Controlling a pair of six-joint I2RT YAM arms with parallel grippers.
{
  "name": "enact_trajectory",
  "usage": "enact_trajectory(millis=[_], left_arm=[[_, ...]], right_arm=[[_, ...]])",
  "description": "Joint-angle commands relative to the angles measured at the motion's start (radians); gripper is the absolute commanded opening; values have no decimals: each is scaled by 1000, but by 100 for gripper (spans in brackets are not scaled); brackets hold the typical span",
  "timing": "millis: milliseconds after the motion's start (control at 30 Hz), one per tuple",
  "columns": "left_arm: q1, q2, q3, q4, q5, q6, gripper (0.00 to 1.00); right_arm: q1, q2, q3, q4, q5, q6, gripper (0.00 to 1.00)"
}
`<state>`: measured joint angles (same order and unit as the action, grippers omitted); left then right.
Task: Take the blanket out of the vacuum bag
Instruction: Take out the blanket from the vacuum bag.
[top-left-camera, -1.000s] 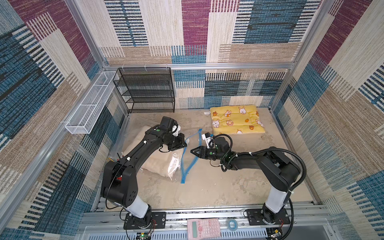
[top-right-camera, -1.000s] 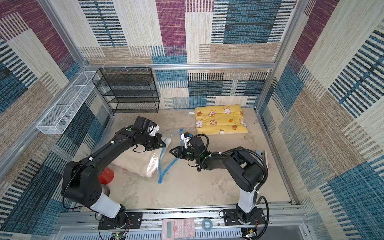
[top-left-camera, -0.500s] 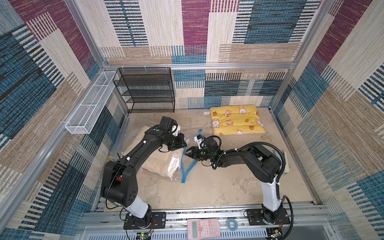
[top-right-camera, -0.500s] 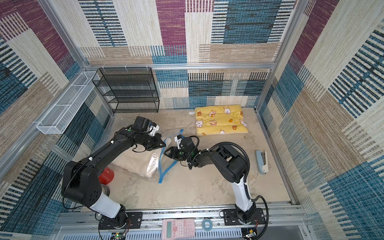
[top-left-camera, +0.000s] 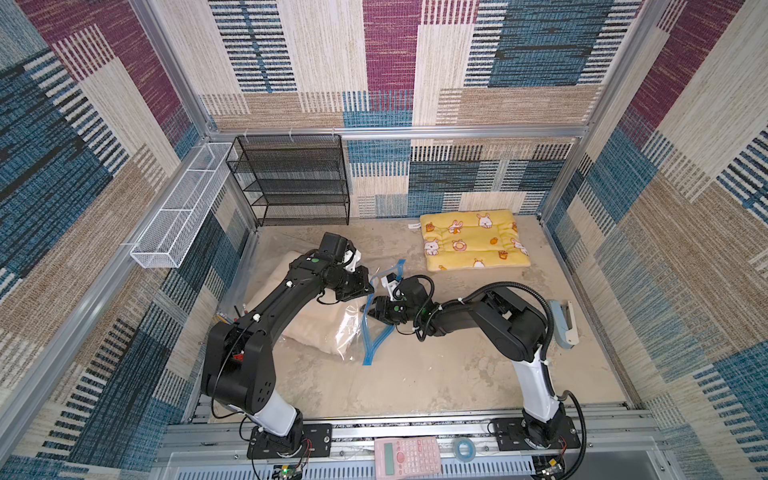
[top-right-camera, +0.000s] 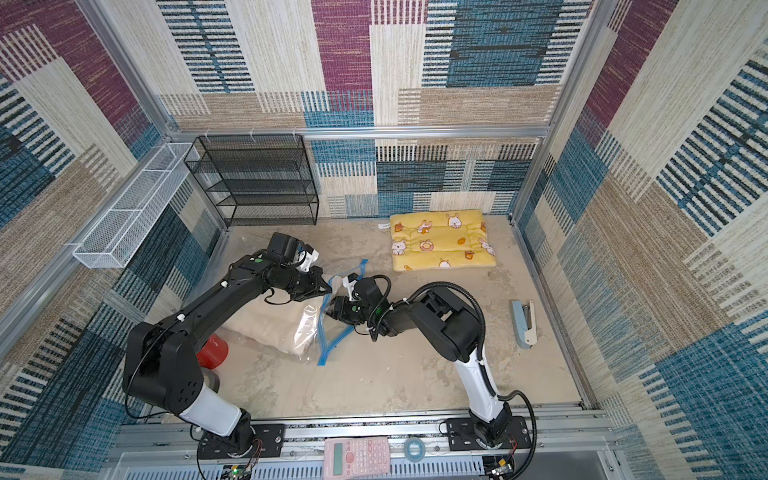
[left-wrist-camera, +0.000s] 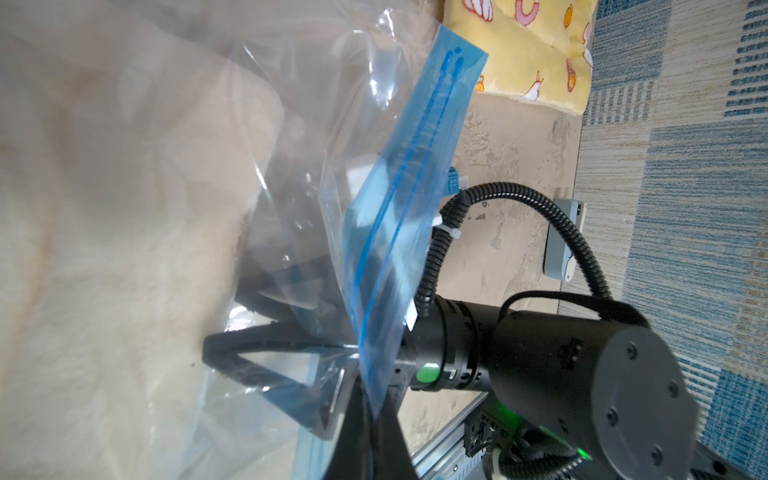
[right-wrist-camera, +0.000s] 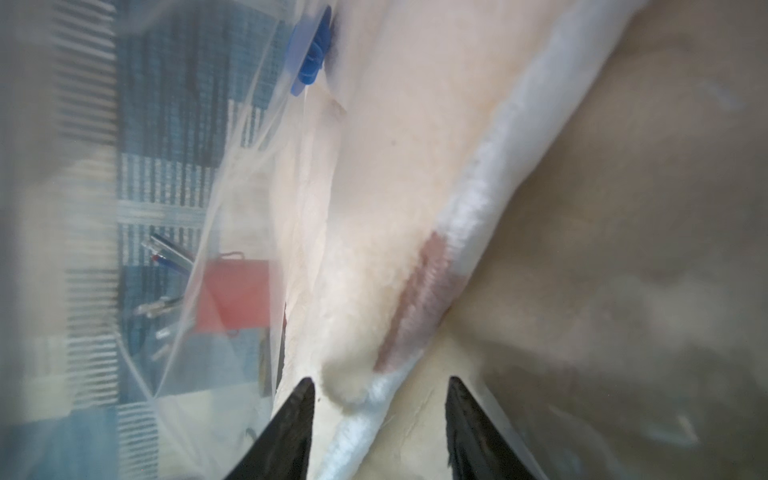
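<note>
**Desk:** Where is the bag?

**Photographer:** The large clear, crinkly plastic vacuum bag (top-left-camera: 347, 332) lies on the sandy-beige surface (top-left-camera: 436, 374), toward the robot's left, with its mouth facing the centre. A cream, fluffy blanket (top-left-camera: 311, 328) sits inside and fills most of it.

**Desk:** And the arms?

**Photographer:** The left gripper (top-left-camera: 367, 288) has its fingers closed on the bag's upper layer at the blue zip-seal strip (top-left-camera: 374, 345). It holds that edge up off the surface, and the mouth gapes. The right gripper (top-left-camera: 371, 310) reaches in through the opening just below. The right wrist view shows its black fingers (right-wrist-camera: 299, 419) parted, with a corner of the blanket between the tips but not pinched.

**Desk:** Anything else in shot?

**Photographer:** The bag's round blue valve cap (right-wrist-camera: 309, 58) shows beyond the blanket in the right wrist view. A yellow padded cushion printed with cartoon animals (top-left-camera: 473, 241) lies well apart at the back right. A black mesh shelf rack (top-left-camera: 291, 183) stands against the back wall. A grey-blue stapler (top-left-camera: 563, 324) lies near the right wall.
</note>
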<state>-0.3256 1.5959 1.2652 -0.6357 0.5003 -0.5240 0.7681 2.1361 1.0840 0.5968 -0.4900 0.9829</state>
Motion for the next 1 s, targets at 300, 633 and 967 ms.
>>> enact_trajectory(millis=[300, 633, 967], left_arm=[[8, -14, -6, 21, 14, -15, 0], [8, -24, -7, 21, 9, -13, 0], [10, -28, -7, 21, 0, -10, 0]], right_arm=[[29, 82, 82, 38, 6, 23, 52], [36, 104, 66, 67, -12, 5, 47], [36, 85, 51, 77, -31, -48, 30]])
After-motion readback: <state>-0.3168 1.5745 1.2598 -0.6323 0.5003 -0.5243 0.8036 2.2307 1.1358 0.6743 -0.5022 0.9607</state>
